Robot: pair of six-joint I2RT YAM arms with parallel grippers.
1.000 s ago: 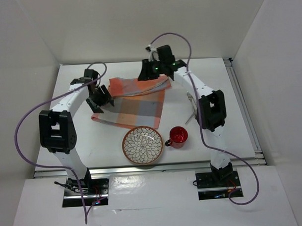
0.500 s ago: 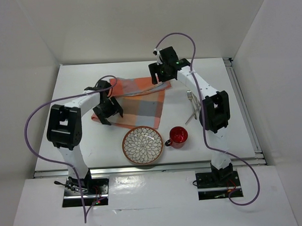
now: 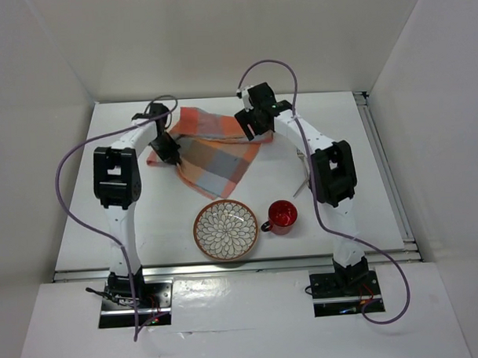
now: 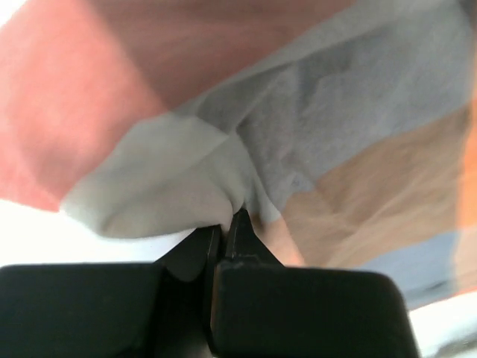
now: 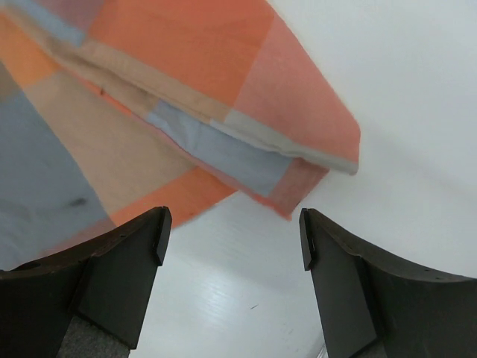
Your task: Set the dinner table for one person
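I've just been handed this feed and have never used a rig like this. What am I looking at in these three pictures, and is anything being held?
Two white robot arms, each ending in a two-finger claw, are bolted at the near edge of a white table. The wide picture looks down from above and behind them; the other two come from cameras on the wrists. On the table lie a checked orange-and-blue placemat, a patterned bowl and a red mug. The left claw is shut, pinching a fold of the placemat. The right claw is open above the placemat's corner, holding nothing.
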